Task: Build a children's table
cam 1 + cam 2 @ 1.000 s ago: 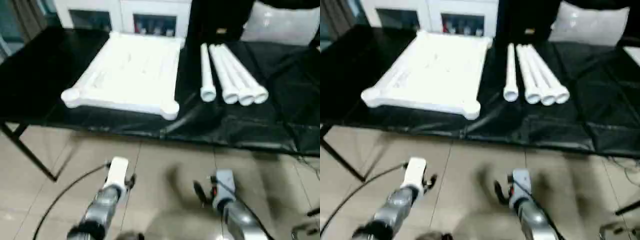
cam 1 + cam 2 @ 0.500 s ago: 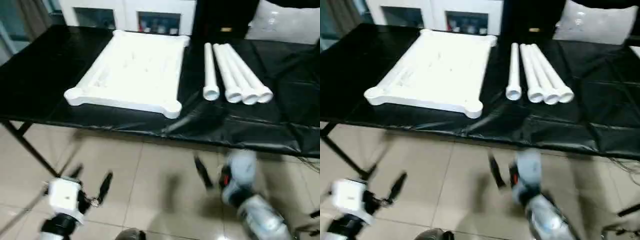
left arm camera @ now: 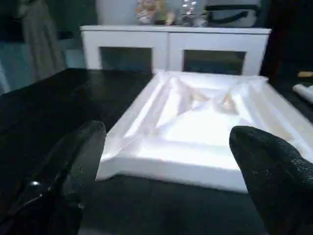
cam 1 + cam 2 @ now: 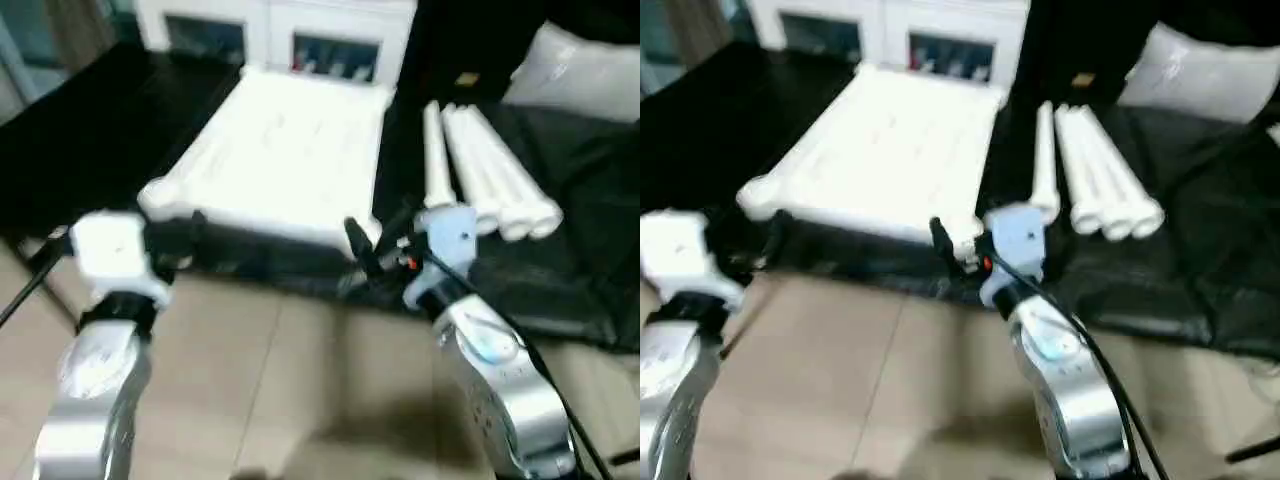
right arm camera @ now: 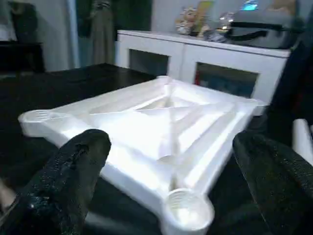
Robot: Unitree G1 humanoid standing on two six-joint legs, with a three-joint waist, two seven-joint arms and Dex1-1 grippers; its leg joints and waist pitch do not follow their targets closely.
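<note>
On the black counter (image 4: 90, 150) lie the upturned table top (image 4: 285, 155) and four legs (image 4: 490, 180), while both wide-open, empty pincers, left (image 3: 166, 161) and right (image 5: 168, 169), have risen toward it, ready to start assembly

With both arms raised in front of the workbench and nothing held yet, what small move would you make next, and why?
Probably carry the right gripper forward and to its right to the nearest leg. Both sets of jaws stand wide open and empty. The table top lies ribbed side up with its corner sockets exposed, and the four legs lie side by side on the right, so a leg comes first.
</note>
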